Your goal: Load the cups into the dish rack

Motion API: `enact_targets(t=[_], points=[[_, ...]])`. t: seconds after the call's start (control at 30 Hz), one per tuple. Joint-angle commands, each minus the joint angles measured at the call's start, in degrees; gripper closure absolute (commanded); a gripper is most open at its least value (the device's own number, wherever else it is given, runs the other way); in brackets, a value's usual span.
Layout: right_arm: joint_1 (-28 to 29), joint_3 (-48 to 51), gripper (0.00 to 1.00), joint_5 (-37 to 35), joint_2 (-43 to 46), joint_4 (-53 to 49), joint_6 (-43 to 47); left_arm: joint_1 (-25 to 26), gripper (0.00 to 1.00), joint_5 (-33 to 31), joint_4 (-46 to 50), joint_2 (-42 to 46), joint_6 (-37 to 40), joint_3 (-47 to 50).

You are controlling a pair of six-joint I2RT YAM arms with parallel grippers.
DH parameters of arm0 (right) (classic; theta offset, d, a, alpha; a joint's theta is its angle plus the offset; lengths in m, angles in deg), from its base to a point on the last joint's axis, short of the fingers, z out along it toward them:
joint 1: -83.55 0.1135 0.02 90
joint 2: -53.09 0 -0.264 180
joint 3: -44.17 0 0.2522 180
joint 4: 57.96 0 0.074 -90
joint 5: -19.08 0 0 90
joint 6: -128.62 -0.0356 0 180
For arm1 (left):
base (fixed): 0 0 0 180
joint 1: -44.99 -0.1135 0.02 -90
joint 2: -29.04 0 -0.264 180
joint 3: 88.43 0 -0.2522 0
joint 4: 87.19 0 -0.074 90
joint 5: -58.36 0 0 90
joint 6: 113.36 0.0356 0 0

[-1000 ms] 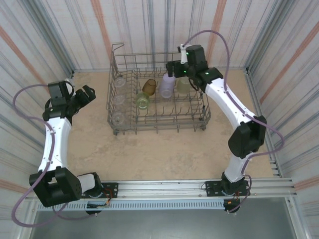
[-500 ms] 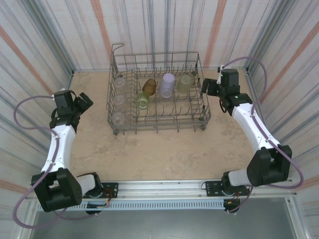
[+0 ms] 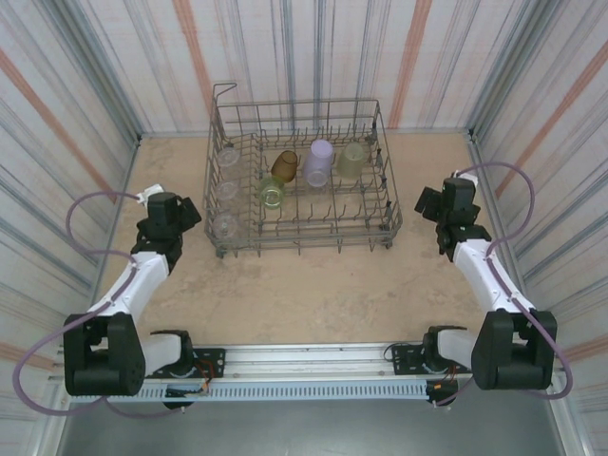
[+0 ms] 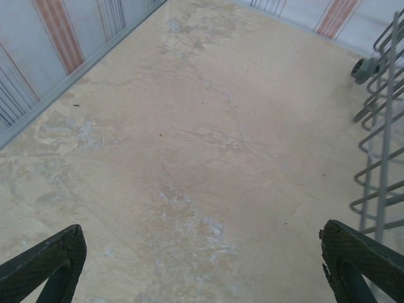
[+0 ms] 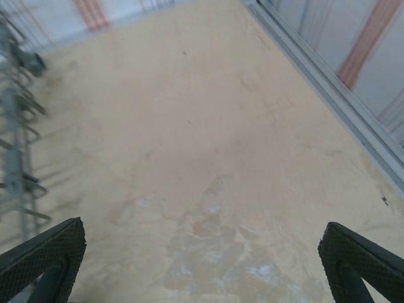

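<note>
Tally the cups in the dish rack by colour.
Clear cups: 3
Amber cup: 1
Lavender cup: 1
Yellow-green cups: 2
Total: 7, all inside the dish rack.

Dish rack (image 3: 304, 231): grey metal wire, dull sheen. Cups (image 3: 318, 161): translucent plastic, smooth. Table (image 3: 313, 294): matt beige, mottled stone look, scuffed. Left gripper (image 4: 201, 235) pads (image 4: 44, 262): black, cross-hatched, matt. Arm shells (image 3: 141, 277): white glossy plastic.

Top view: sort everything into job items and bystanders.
Job: rack; inside it, lavender cup, amber cup, green cup, pale cup, clear cups.
Not job: table, walls, rail, cables.
</note>
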Motion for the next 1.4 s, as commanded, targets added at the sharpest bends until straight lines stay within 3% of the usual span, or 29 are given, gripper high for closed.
enact_targets(t=[0.0,0.2,0.33,0.47,0.57,0.63,0.9,1.0,1.27,1.37], points=[[-0.1,5.1,0.01,-4.9,1.0,9.1,1.5,1.0,0.01,-8.0,-7.9,-1.5,8.3,2.3],[-0.2,16.3,0.01,-5.8,1.9,26.2,4.5,2.2,0.01,-4.9,-27.5,-1.8,13.5,13.1],[-0.2,18.0,0.01,-6.8,-1.0,30.2,5.9,2.3,0.01,-4.4,-33.3,-6.1,15.4,14.9],[-0.2,22.7,0.01,-5.9,-3.4,41.8,5.2,2.3,0.01,-2.6,-34.5,-9.2,17.0,13.2],[-0.2,23.2,0.01,-4.8,-5.8,44.2,5.0,2.0,0.01,-0.9,-44.4,-13.9,18.2,15.0],[-0.2,23.5,0.01,-4.3,-7.4,46.4,5.6,2.3,0.01,0.4,-38.2,-13.1,17.7,12.9],[-0.2,26.5,0.01,-4.5,-12.1,58.1,7.2,2.9,0.01,1.5,-35.6,-15.5,19.5,9.9],[0.0,27.4,0.01,-2.9,-15.3,63.5,8.6,3.6,0.01,4.2,-36.4,-16.8,21.9,9.3],[0.9,27.9,0.01,2.5,-18.1,66.4,11.3,3.1,0.01,6.5,-36.4,-16.9,21.8,9.5],[1.8,28.0,0.01,0.7,-22.6,72.5,12.5,2.7,0.01,8.2,-37.2,-16.9,22.0,10.0]])
